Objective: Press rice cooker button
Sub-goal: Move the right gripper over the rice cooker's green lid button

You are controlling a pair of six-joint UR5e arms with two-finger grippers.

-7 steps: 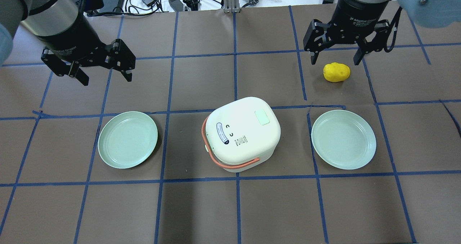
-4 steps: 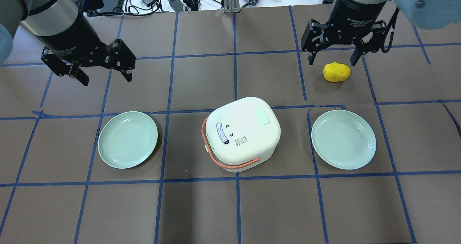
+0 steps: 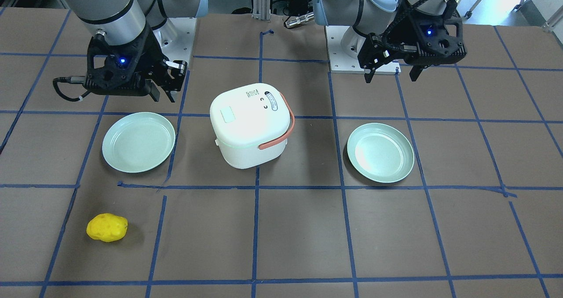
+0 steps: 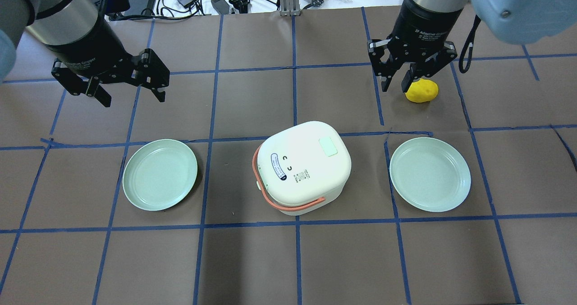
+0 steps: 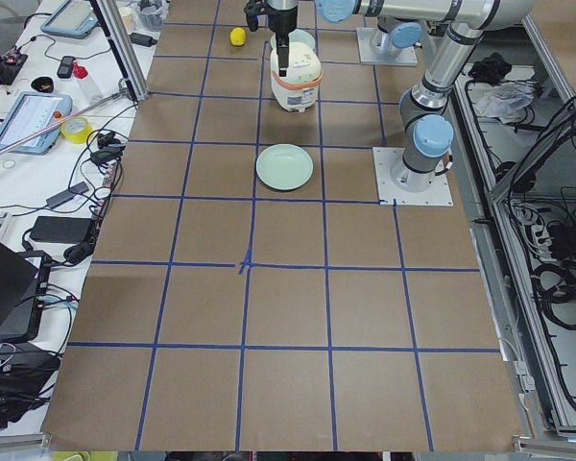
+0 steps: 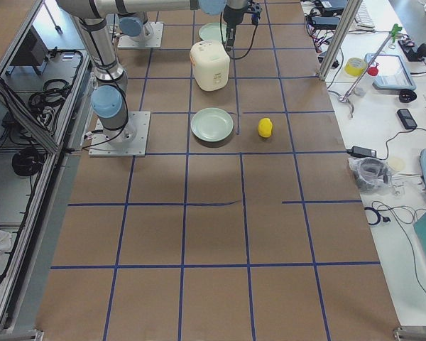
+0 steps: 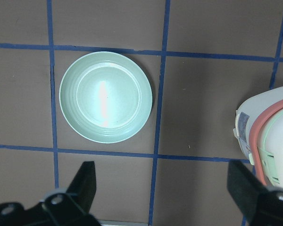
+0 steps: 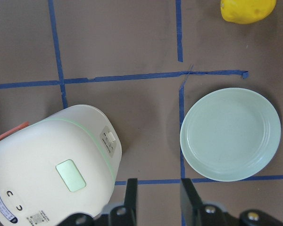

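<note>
The white rice cooker (image 4: 302, 170) with an orange handle stands at the table's middle. Its pale mint button (image 4: 328, 146) sits on the lid's top near the far right edge; it also shows in the front view (image 3: 227, 114) and the right wrist view (image 8: 70, 175). My right gripper (image 4: 394, 88) hangs high over the far right of the table, beyond the cooker, its fingers (image 8: 131, 197) partly closed and still closing on nothing. My left gripper (image 4: 133, 98) is wide open and empty over the far left.
A mint plate (image 4: 160, 174) lies left of the cooker and another mint plate (image 4: 430, 174) lies right of it. A yellow lumpy object (image 4: 423, 92) lies beyond the right plate, partly under my right gripper. Cables lie past the table's far edge.
My right gripper has moved left toward the cooker's side and its fingers have closed from wide open to partly closed. The left arm has not moved.
</note>
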